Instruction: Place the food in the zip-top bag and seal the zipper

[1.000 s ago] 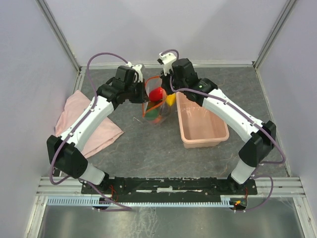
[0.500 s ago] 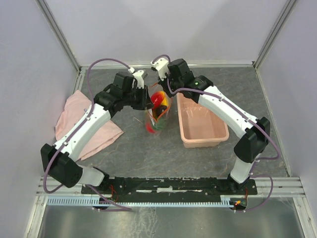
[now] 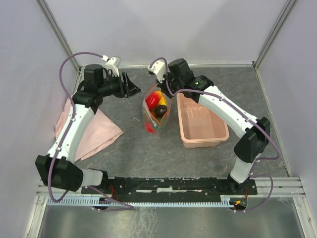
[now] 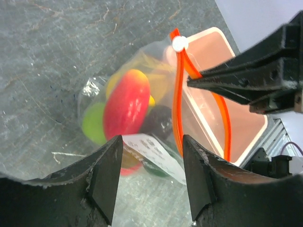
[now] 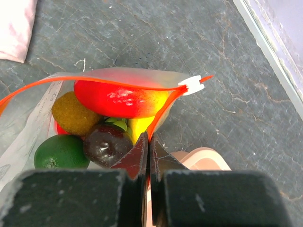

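The zip-top bag (image 3: 155,113) stands on the grey table, and several pieces of food lie inside it: a red-yellow fruit (image 5: 118,99), a brown one (image 5: 73,113), a dark purple one (image 5: 106,144) and a green one (image 5: 59,151). Its mouth gapes, with the zipper (image 5: 94,81) running to a white end piece (image 5: 191,84). My right gripper (image 5: 149,142) is shut on the zipper strip at the bag's right rim. My left gripper (image 3: 132,85) hangs open to the left of the bag, apart from it. Nothing lies between its fingers (image 4: 106,179).
A pink rectangular bin (image 3: 202,123) sits just right of the bag. A pink cloth (image 3: 86,126) lies on the left under my left arm. Grey walls close off the back and sides.
My left gripper has opened, let go of the bag's mouth and drawn back to the left. The right gripper has turned slightly in place, still gripping the bag's rim.
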Available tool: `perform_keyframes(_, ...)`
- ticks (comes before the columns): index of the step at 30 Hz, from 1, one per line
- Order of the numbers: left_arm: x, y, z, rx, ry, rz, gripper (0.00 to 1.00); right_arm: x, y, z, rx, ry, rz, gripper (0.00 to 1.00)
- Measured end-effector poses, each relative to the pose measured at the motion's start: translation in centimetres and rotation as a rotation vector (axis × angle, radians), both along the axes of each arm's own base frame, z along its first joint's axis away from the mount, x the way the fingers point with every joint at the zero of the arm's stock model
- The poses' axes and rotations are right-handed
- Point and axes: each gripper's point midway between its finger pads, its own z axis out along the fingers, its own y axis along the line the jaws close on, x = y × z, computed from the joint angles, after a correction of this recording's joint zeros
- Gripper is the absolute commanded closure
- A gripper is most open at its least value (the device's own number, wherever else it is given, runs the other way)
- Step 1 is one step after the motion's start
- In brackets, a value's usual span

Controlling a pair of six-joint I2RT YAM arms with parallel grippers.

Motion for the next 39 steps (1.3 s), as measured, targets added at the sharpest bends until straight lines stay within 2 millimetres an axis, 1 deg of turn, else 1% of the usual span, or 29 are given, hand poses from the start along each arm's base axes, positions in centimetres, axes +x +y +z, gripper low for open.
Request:
perform_keyframes(2, 0.9, 0.0, -0.3, 0.007, -0.021, -0.019, 0.38, -0.2, 0.3, 0.0, 0.001, -0.004, 0.029, 0.97)
perform_keyframes(6, 3.5, -0.4, -2.6, 0.038, -0.021, -0.062, 0.37, -0.5, 0.7, 0.2, 0.003, -0.009, 0.072, 0.97)
perform_keyframes(10, 6.3, -0.9, -4.3, 0.077, -0.041, -0.103, 0.35, -0.7, 1.2, 1.1, 0.023, -0.022, 0.113, 0.97)
perform_keyframes(13, 7.8, -1.2, -4.5, 0.100, -0.091, -0.151, 0.34, -0.8, 1.7, 1.6, 0.044, -0.028, 0.137, 0.97)
perform_keyframes(16, 8.5, -1.8, -4.0, 0.107, -0.151, -0.222, 0.33, -1.0, 2.0, 1.8, 0.057, -0.026, 0.154, 0.96)
perform_keyframes(19, 8.5, -2.5, -3.6, 0.102, -0.194, -0.293, 0.33, -1.1, 2.2, 1.9, 0.064, -0.025, 0.163, 0.95)
perform_keyframes(21, 8.1, -3.1, -3.7, 0.091, -0.206, -0.345, 0.33, -1.1, 2.2, 1.9, 0.064, -0.024, 0.164, 0.95)
perform_keyframes(25, 6.5, -4.6, -4.1, 0.082, -0.213, -0.434, 0.37, -0.4, 2.8, 1.6, 0.062, -0.017, 0.166, 0.94)
perform_keyframes(27, 5.6, -5.3, -4.6, 0.080, -0.206, -0.467, 0.39, -0.1, 3.1, 1.3, 0.056, -0.010, 0.166, 0.93)
perform_keyframes(29, 4.4, -5.5, -5.4, 0.078, -0.180, -0.488, 0.41, 0.0, 3.2, 0.7, 0.047, 0.003, 0.166, 0.93)
perform_keyframes(31, 3.7, -5.5, -5.7, 0.078, -0.161, -0.493, 0.43, 0.0, 3.1, 0.3, 0.039, 0.014, 0.165, 0.93)
perform_keyframes(33, 3.5, -5.2, -5.7, 0.091, -0.159, -0.476, 0.43, 0.1, 3.1, 0.1, 0.036, 0.018, 0.164, 0.93)
perform_keyframes(36, 4.2, -4.1, -5.4, 0.143, -0.157, -0.381, 0.42, 0.1, 3.1, 0.1, 0.034, 0.016, 0.165, 0.93)
perform_keyframes(37, 4.5, -3.6, -5.1, 0.161, -0.160, -0.341, 0.40, 0.1, 3.1, 0.1, 0.033, 0.015, 0.166, 0.93)
perform_keyframes(39, 4.8, -2.8, -4.4, 0.180, -0.154, -0.269, 0.38, 0.1, 3.1, 0.1, 0.030, 0.012, 0.169, 0.93)
